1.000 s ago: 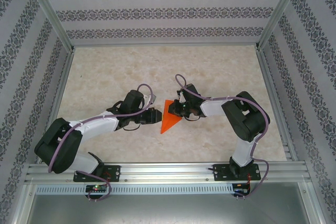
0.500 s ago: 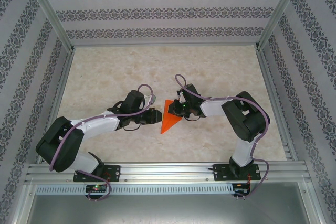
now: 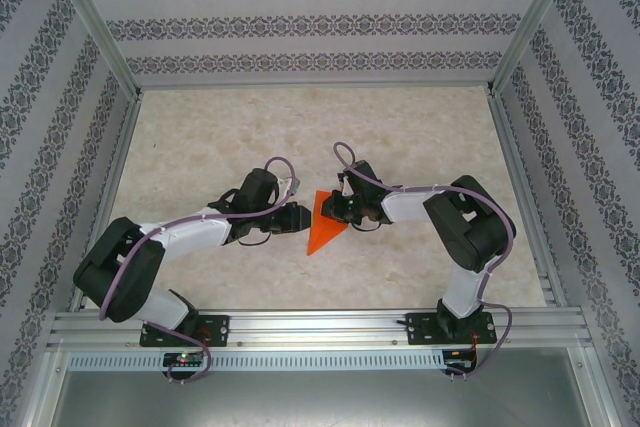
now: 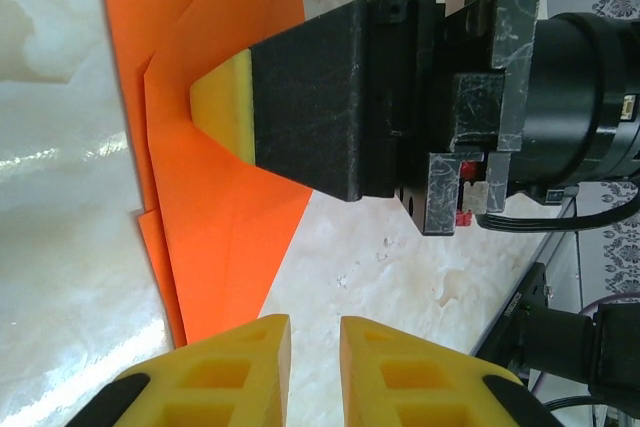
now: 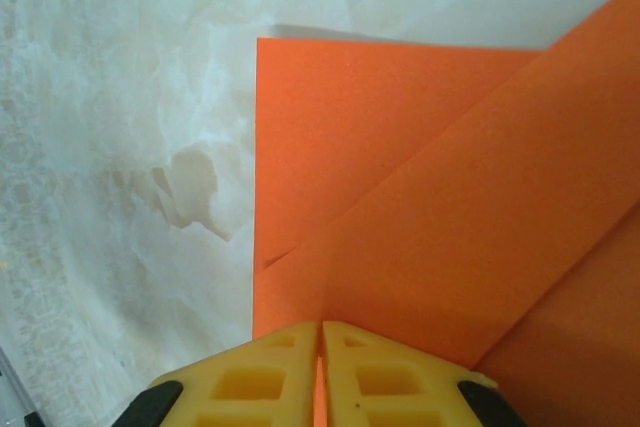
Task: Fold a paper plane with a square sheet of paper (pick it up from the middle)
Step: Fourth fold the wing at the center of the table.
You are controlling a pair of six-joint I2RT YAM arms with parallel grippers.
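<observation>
Creased orange paper (image 3: pixel 320 232), seemingly triangular, on glossy marbled table (image 3: pixel 200 137).

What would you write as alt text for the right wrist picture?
A yellow-fingered gripper pinches folded orange paper, its layers overlapping along diagonal creases, on a pale marbled table.

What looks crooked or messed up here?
The orange paper looks a little askew: its folded layers don't line up, so a lower edge pokes out past the top fold. Nothing looks torn or spilled.
</observation>
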